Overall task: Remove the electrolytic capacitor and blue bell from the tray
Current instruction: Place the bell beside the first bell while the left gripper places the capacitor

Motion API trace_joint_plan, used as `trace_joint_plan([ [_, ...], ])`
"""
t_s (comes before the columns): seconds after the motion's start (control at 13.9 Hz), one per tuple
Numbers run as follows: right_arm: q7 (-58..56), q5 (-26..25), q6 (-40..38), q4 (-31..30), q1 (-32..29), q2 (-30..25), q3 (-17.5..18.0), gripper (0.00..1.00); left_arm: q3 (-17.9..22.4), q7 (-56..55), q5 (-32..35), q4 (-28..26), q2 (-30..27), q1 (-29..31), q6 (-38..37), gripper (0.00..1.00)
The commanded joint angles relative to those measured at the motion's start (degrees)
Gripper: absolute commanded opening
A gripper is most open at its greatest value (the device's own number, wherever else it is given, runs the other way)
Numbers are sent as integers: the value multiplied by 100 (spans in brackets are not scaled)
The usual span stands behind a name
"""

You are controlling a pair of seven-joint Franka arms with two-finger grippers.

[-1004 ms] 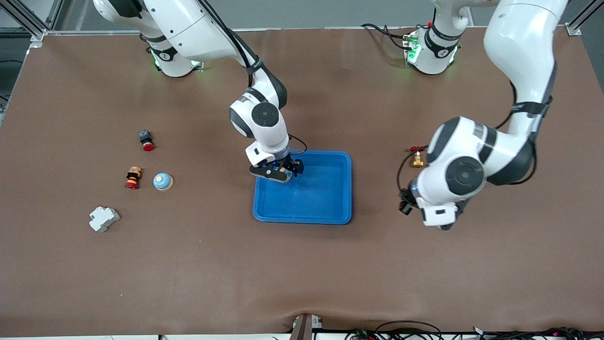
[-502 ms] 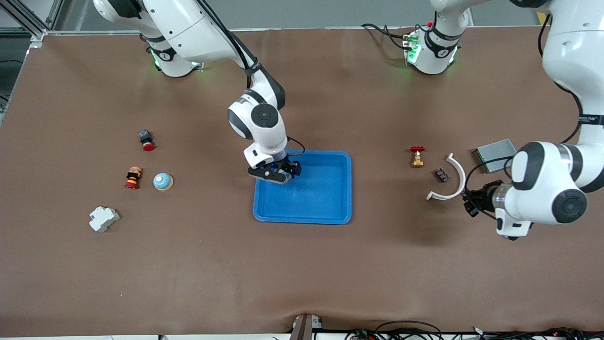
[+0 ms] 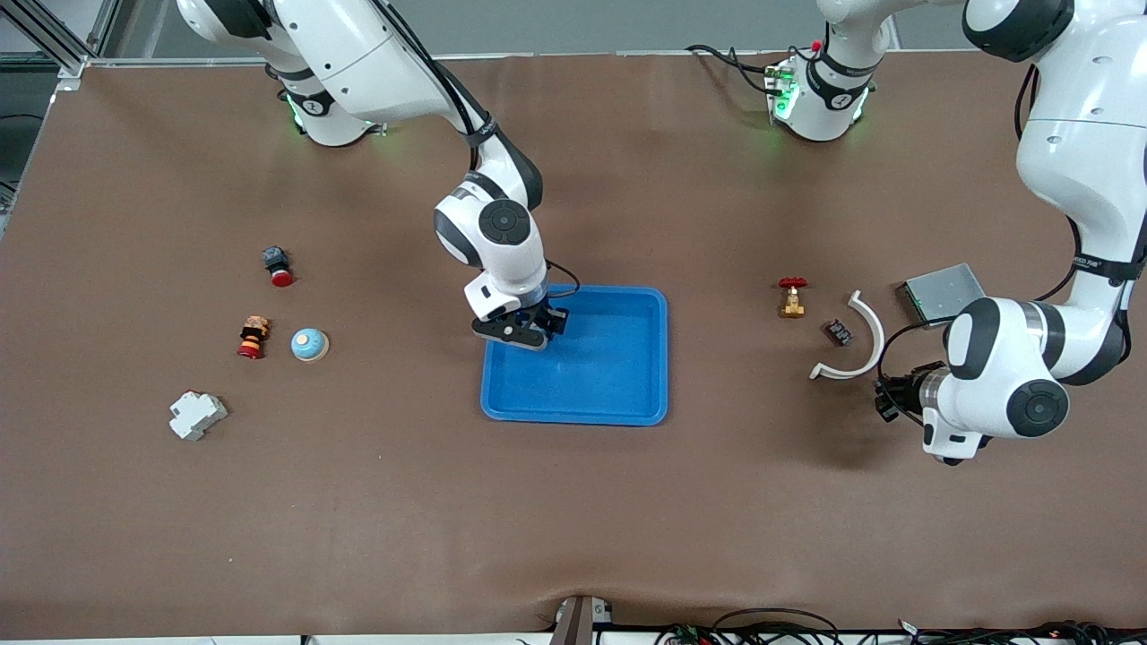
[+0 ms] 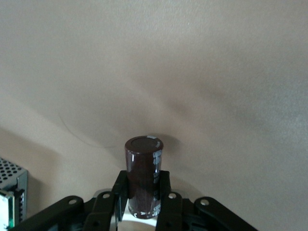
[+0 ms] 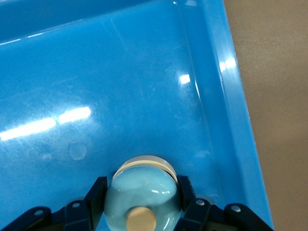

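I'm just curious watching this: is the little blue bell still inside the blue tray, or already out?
Still inside. The right wrist view shows the blue bell over the tray floor, with the right gripper shut on it.

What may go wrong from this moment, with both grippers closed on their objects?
1. The right gripper grips the blue bell by its rounded dome inside the tray; it might slip on lifting.
2. The bell sits close to the tray's rim, so it may catch there.
3. The left gripper holds the electrolytic capacitor low on its body over the table; it could tilt when set down.
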Motion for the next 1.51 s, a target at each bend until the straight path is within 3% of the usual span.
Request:
trace_joint_plan([
  [0.0,122,-73,-68,264,-26,89,-12,0,18,162,151,59,-19,45,48,7],
  [0.14,105,119,-600,605,-104,54,23,0,18,154,125,59,-2,36,57,59],
  [0.22,44,329,-1152,990,-140,54,23,0,18,101,116,42,-28,36,57,100],
  [0.43,-849,463,-2087,1556,-376,10,40,0,-8,109,81,59,-177,63,-31,100],
  [0.86,-4583,569,-2547,1180,-1868,-481,14,0,-412,136,-218,94,-1213,54,-566,100],
  [1.08,-6341,568,-2013,461,-2730,-780,5,0,-509,153,-209,165,-1643,54,-628,100],
  [1.29,-7415,568,-863,-322,-3355,-799,14,0,-606,810,-253,182,-2302,71,-1355,100],
  [1.43,-8049,577,-299,-499,-3733,-711,23,0,-606,1198,-401,182,-2794,71,-1708,100],
])
